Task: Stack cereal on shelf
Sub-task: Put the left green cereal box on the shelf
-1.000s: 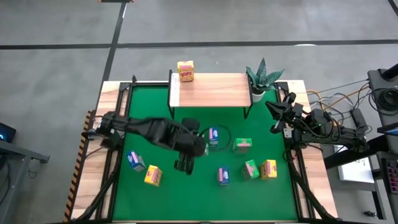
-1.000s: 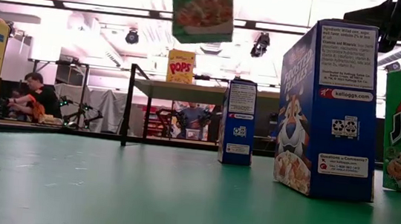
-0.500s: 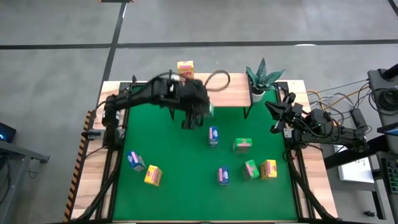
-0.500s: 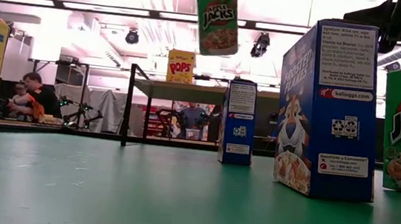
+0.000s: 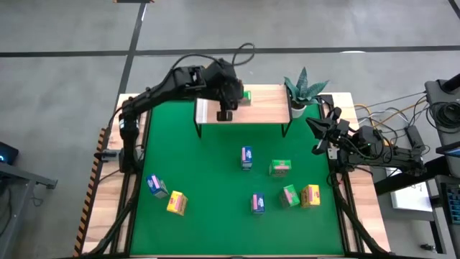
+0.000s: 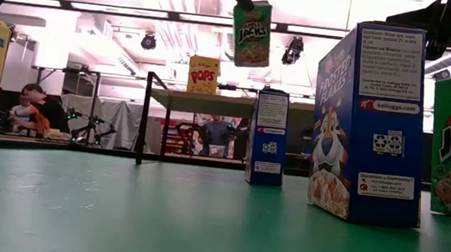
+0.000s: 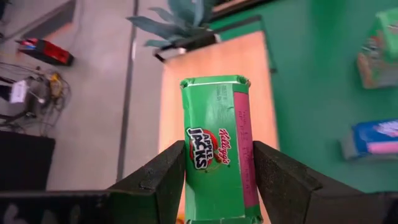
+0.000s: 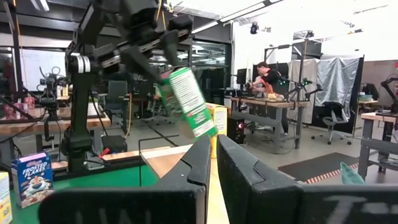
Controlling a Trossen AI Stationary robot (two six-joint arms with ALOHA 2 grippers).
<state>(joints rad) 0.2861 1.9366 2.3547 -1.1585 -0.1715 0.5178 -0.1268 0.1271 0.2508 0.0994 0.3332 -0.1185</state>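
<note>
While the left arm reaches over the shelf (image 5: pixel 251 108), the step in hand looks like the placing of one green cereal box (image 7: pixel 216 146): carry done, set-down not yet made. Largest first: the green table mat (image 5: pixel 208 180) lies in front of and below the left gripper (image 5: pixel 228 97), with plenty of open room there. The shelf sits right under the gripper, pale plank top mostly bare. The potted plant (image 5: pixel 302 90) stands off the shelf's end on the gripper's far side, near enough to matter. A yellow box (image 6: pixel 202 75) stands on the shelf just beside the gripper; in the high view the arm hides it. The left gripper's fingers (image 7: pixel 158 177) are closed about box-wide, pinching the green box by its two broad faces, held tilted above the plank, not touching it.

Next move, judged: level the box, lower straight down onto bare plank between yellow box and plant, then let go. Risks: clipping the yellow box, or setting down too near the plank's edge.

Seven more boxes stand loose on the mat, well apart from the gripper. The right gripper (image 8: pixel 211 168) waits at the table's right edge, fingers nearly together, holding nothing.
</note>
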